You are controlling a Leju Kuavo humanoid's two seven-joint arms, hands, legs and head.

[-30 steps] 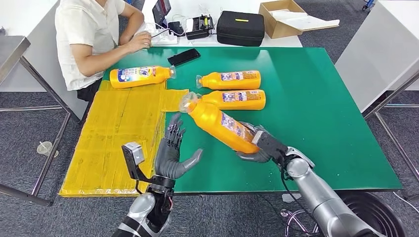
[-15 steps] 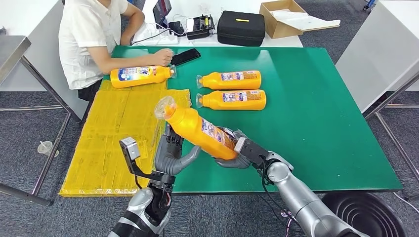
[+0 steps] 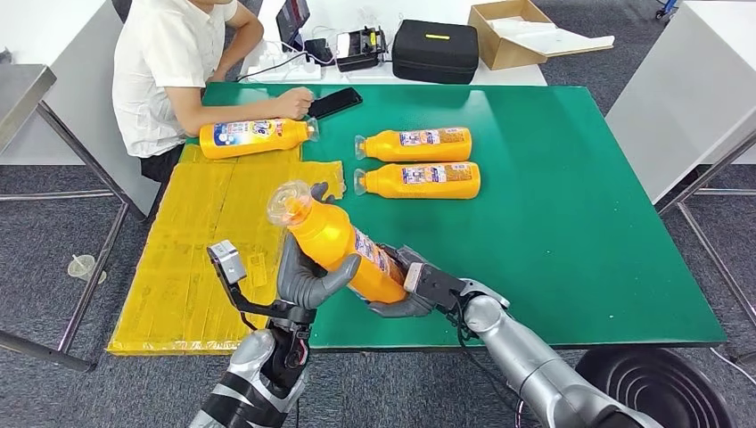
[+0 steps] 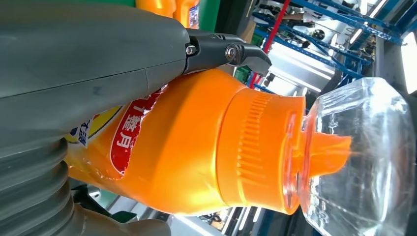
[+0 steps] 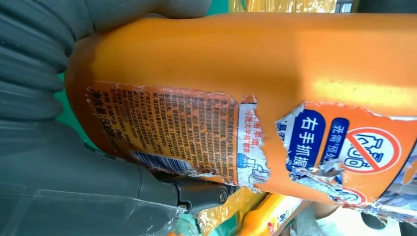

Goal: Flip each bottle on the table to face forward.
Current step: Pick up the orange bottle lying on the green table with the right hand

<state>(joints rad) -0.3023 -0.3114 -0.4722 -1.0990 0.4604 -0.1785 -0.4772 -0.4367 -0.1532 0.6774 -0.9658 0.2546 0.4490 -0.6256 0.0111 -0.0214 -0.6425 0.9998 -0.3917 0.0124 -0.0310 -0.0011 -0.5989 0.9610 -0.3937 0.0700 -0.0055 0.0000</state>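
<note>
An orange bottle (image 3: 334,241) with a clear cap is lifted above the table's near edge, tilted with its cap up and to the left. My right hand (image 3: 406,290) grips its base end, and my left hand (image 3: 303,276) is open around its upper body. In the left wrist view the orange bottle (image 4: 196,147) lies under my left hand (image 4: 93,73). In the right wrist view its torn back label (image 5: 187,132) shows beside my right hand (image 5: 74,167). Two orange bottles (image 3: 414,144) (image 3: 419,180) lie on the green table (image 3: 571,223). A third bottle (image 3: 254,138) lies at the far left.
A person (image 3: 174,62) sits at the table's far left corner with a hand by the third bottle's cap. A black phone (image 3: 332,102) lies near them. A yellow mat (image 3: 205,241) covers the table's left side. A black case (image 3: 434,51) and cardboard box (image 3: 508,31) stand behind.
My right hand has carried the bottle left and raised its cap end. My left hand, still open, is now around the bottle's upper body. The person's hand moved to the third bottle.
</note>
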